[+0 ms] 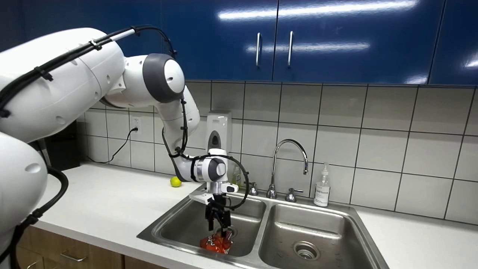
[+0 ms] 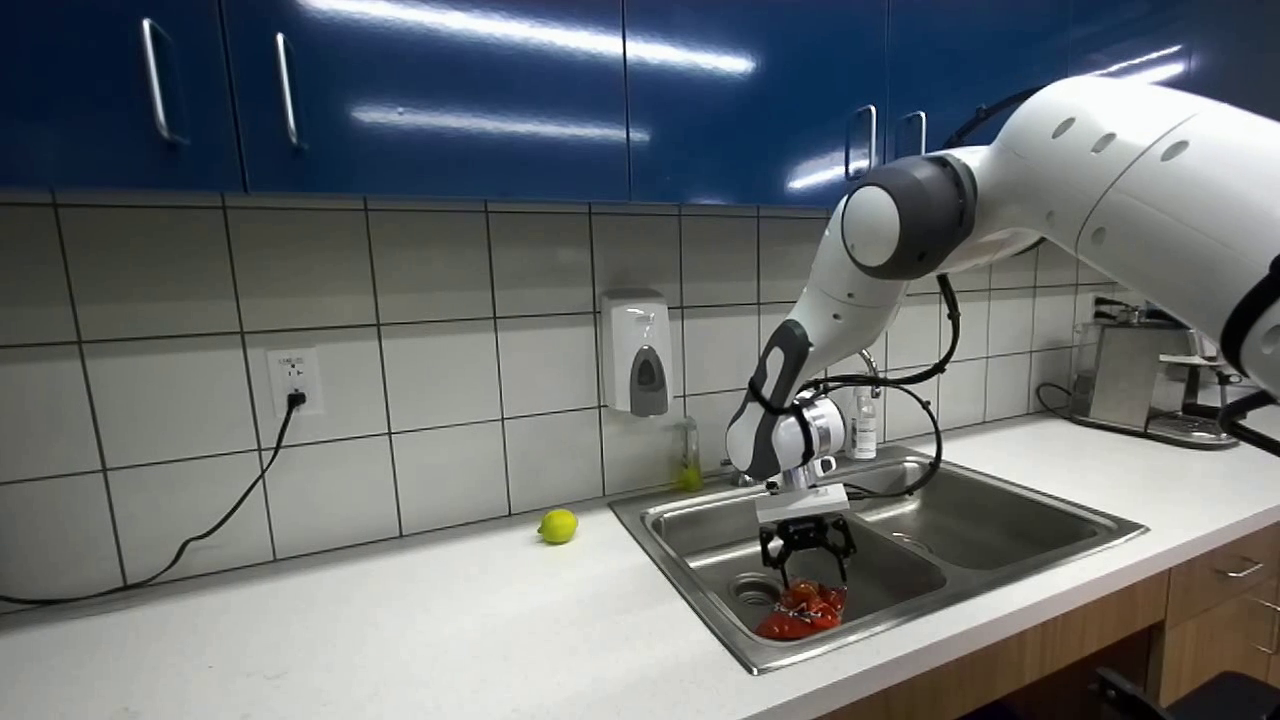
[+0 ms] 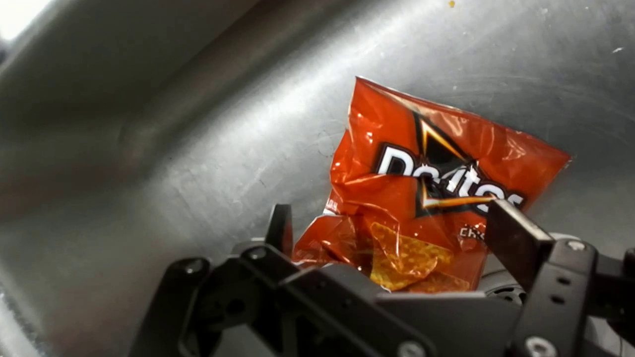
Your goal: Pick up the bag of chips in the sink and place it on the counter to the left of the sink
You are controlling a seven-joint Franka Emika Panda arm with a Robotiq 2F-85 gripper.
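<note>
The orange-red bag of chips (image 3: 377, 193) lies in the basin of the steel sink (image 1: 163, 220) that is nearer the lime. It also shows in both exterior views (image 1: 213, 244) (image 2: 800, 612). My gripper (image 3: 389, 213) is open and points down over the bag's lower part, one finger toward each side. In the wrist view the right finger overlaps the bag's edge; I cannot tell whether either finger touches it. The gripper's lower parts hide the bag's near end. In both exterior views the gripper (image 1: 217, 231) (image 2: 814, 580) is low inside the basin. The white counter (image 2: 400, 620) borders the sink.
A yellow-green lime (image 1: 175, 181) sits on the counter by the wall. A faucet (image 1: 274, 164) and a pump bottle (image 1: 322, 189) stand behind the sink. A wall soap dispenser (image 2: 637, 350) hangs behind the arm. The basin's raised walls and rim (image 2: 690, 600) surround the gripper.
</note>
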